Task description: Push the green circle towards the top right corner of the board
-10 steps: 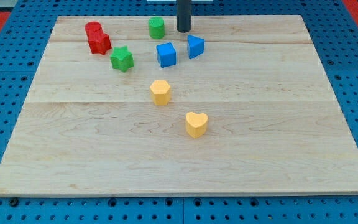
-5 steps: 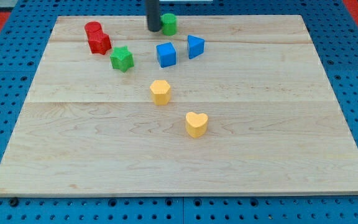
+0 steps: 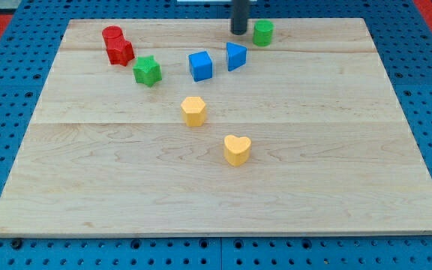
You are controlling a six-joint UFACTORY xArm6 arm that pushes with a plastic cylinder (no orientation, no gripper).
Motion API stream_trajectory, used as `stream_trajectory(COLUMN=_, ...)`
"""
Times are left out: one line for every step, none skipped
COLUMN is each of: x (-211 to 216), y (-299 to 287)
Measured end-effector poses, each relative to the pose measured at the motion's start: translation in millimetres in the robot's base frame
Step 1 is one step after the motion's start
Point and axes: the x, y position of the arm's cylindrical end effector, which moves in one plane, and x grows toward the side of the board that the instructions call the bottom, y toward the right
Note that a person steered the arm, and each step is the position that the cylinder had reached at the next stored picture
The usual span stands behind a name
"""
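Observation:
The green circle point(image 3: 262, 33) stands near the board's top edge, right of the middle. My tip point(image 3: 238, 32) is just to its left, close beside it or touching. The dark rod rises out of the view's top. The board's top right corner point(image 3: 361, 21) lies well to the right of the circle.
A blue triangle point(image 3: 235, 56) and a blue cube point(image 3: 200, 66) sit just below my tip. A green star point(image 3: 147, 71), a red circle point(image 3: 112, 35) and a red block point(image 3: 120, 52) are at the top left. A yellow hexagon point(image 3: 193, 111) and a yellow heart point(image 3: 237, 150) sit mid-board.
My tip went round to the green circle's left side and then moved right, pushing the circle to the right along the top edge. The other blocks have not moved.

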Motion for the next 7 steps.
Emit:
stream_trajectory(x=9, y=23)
stream_trajectory(x=40, y=55)
stream_trajectory(x=40, y=75)
stream_trajectory(x=12, y=47)
stream_trajectory(x=1, y=78)
stream_trajectory(x=15, y=109)
stream_trajectory(x=9, y=25)
